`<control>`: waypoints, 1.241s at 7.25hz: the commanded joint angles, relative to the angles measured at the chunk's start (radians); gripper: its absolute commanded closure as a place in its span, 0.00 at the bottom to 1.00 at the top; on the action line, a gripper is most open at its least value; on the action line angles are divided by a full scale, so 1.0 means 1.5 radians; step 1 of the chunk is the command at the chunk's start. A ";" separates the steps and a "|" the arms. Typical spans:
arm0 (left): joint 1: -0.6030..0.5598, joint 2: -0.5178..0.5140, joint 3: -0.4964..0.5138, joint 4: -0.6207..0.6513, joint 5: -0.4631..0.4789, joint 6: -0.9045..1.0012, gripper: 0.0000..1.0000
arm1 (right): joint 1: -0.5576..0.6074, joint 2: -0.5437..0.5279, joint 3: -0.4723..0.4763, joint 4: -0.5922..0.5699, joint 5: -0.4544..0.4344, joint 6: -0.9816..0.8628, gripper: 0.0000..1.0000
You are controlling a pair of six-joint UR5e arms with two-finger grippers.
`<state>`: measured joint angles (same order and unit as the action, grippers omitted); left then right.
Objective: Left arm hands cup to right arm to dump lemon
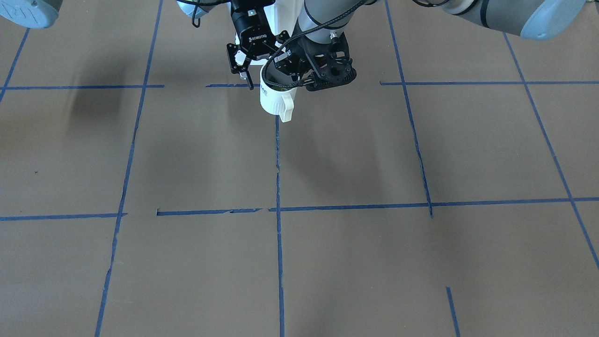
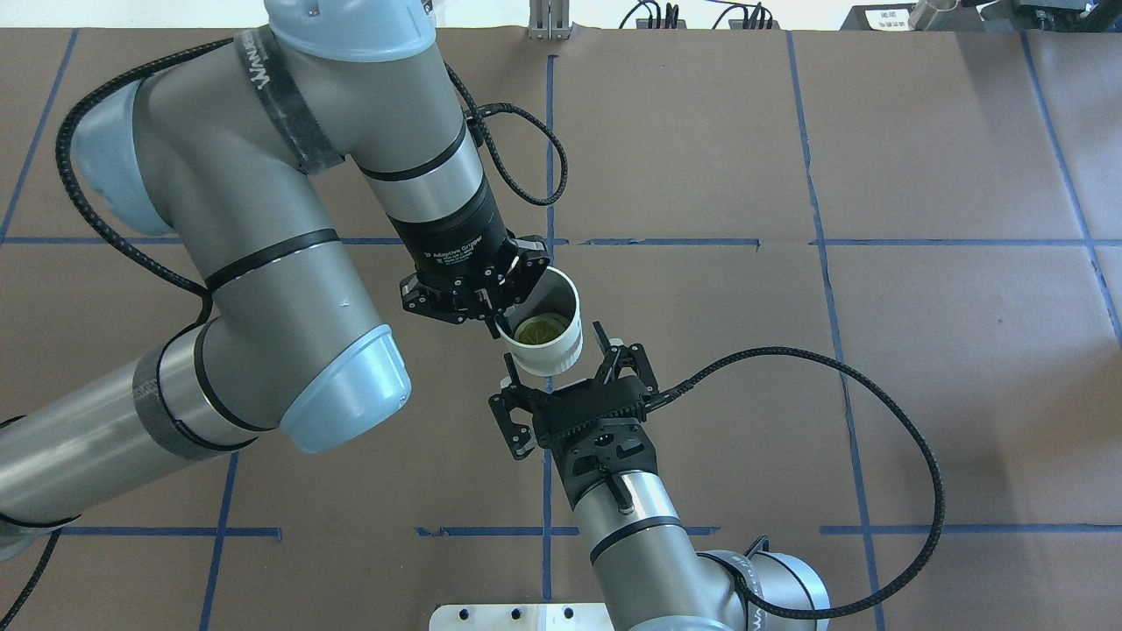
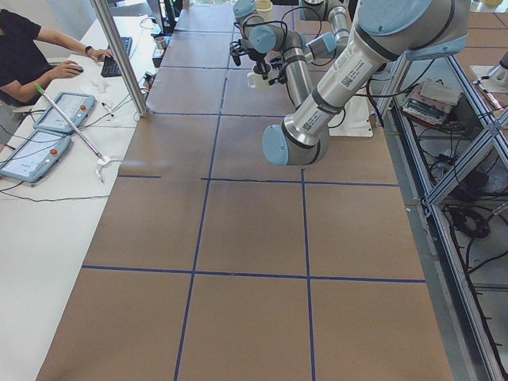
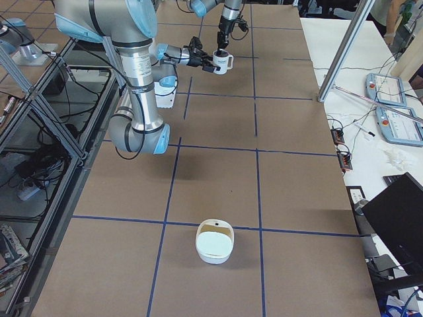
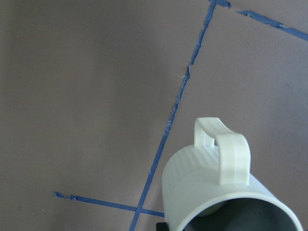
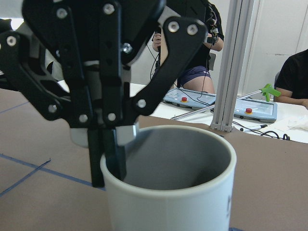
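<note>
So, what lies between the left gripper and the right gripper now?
Only the cup, with the lemon inside; the overhead view shows it. The left gripper pinches its rim, and the right gripper is open by its wall.

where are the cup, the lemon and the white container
cup (image 2: 549, 359): overhead exterior view, on its white outer wall.
lemon (image 2: 536, 330): overhead exterior view, on its middle, inside the cup.
white container (image 4: 213, 260): exterior right view, on its near wall.

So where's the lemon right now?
Near the middle of the overhead view, the lemon sits inside the cup; the left claw grips the cup's rim and the open right claw flanks it.
</note>
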<state>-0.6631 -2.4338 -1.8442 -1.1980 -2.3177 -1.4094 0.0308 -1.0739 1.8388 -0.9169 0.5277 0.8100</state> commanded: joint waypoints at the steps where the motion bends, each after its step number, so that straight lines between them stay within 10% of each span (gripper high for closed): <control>1: 0.004 0.000 -0.006 0.001 -0.002 -0.001 1.00 | 0.000 0.000 0.000 0.000 0.000 0.000 0.01; 4: 0.004 0.002 -0.022 0.001 -0.012 -0.010 1.00 | 0.000 -0.001 -0.004 0.001 0.000 0.000 0.01; 7: 0.004 0.002 -0.022 0.001 -0.019 -0.010 0.91 | -0.005 -0.001 -0.004 0.001 0.000 -0.041 0.61; 8: 0.004 0.004 -0.021 -0.001 -0.022 -0.010 0.60 | -0.005 -0.002 -0.004 0.001 0.001 -0.044 0.73; 9: 0.004 0.005 -0.036 -0.003 -0.016 -0.012 0.01 | -0.006 -0.003 -0.003 0.002 0.000 -0.051 0.75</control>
<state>-0.6564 -2.4293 -1.8827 -1.1993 -2.3458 -1.4259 0.0232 -1.0769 1.8331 -0.9154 0.5285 0.7460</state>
